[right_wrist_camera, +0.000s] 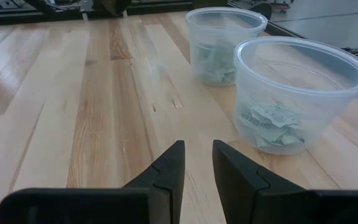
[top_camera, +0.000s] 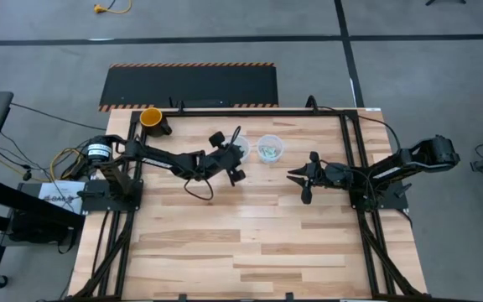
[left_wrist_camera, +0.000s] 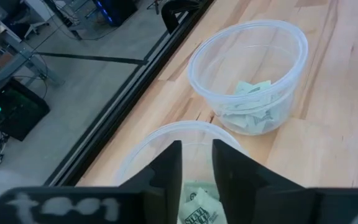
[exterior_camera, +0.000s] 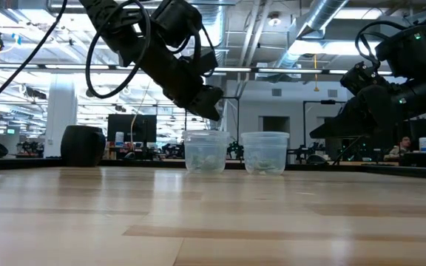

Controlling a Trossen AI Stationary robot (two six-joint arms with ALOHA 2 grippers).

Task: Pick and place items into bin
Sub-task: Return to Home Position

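Note:
Two clear plastic cups stand side by side at the table's far middle. Both hold small pale green-and-white crinkly items. My left gripper (left_wrist_camera: 197, 177) hangs open just above the left cup (left_wrist_camera: 143, 146), pointing slantwise down into it. Through the gap between its fingers an item (left_wrist_camera: 202, 210) shows inside that cup; nothing is between the fingers. In the low view the left gripper (exterior_camera: 210, 111) stands clear above the left cup's rim (exterior_camera: 207, 135). The right cup (top_camera: 269, 148) holds a heap of items (left_wrist_camera: 248, 106). My right gripper (right_wrist_camera: 197, 163) waits open, low over the table to the right of both cups.
A black mug with an orange inside (top_camera: 152, 117) stands at the table's far left corner, beside the left arm's base. The dark frame rail (top_camera: 258, 111) runs along the far edge behind the cups. Bare wooden tabletop (top_camera: 241, 243) stretches toward the near edge.

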